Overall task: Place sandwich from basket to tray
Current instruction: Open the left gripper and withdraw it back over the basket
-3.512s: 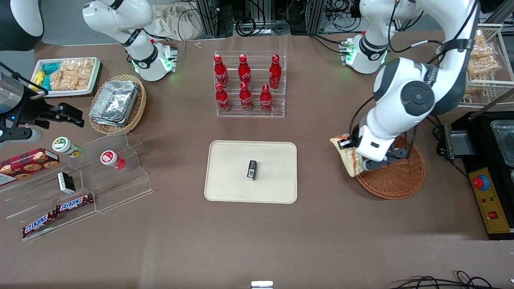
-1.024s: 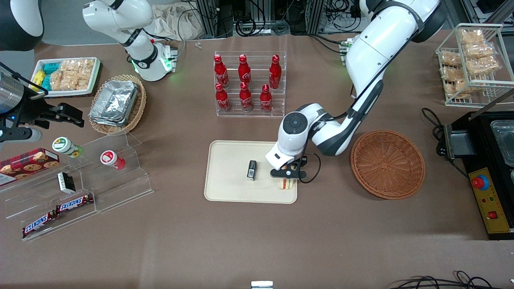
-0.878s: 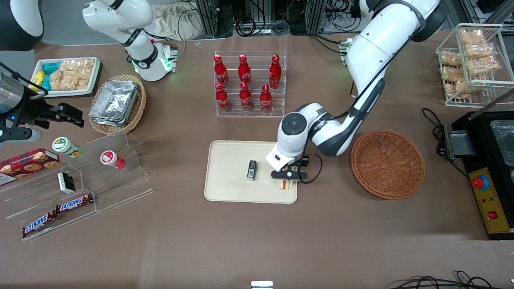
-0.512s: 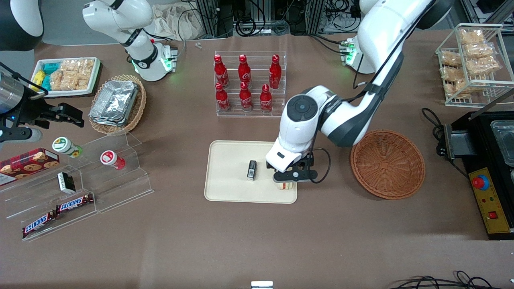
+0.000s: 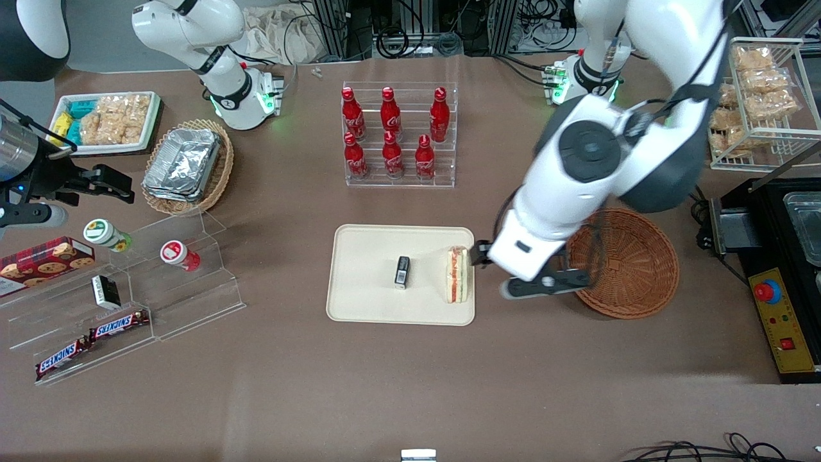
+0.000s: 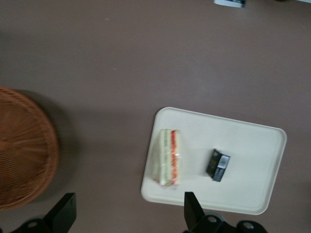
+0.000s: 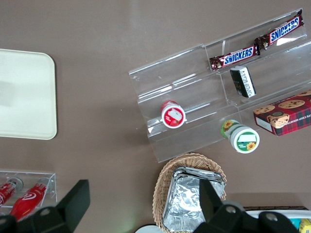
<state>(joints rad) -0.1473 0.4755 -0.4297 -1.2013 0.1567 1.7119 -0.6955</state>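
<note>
Sandwich [image 5: 457, 276] lies on tray [image 5: 365, 308], at the edge nearest basket [image 5: 632, 269]. Your gripper [image 5: 542, 287] hangs above the counter betw. tray and basket, fingers [image 6: 193, 209] spread, holding nothing. Placement looks done; next, retract arm clear.

Parked wrist's look down at the table [image 7: 97, 58]

Cream tray [image 7: 26, 97] corner near a clear stepped rack [image 7: 194, 97] holding Snickers bars [image 7: 255, 41], two lidded cups, a cookie box [image 7: 286, 114]; foil trays [image 7: 192, 201] in a wicker basket.
</note>
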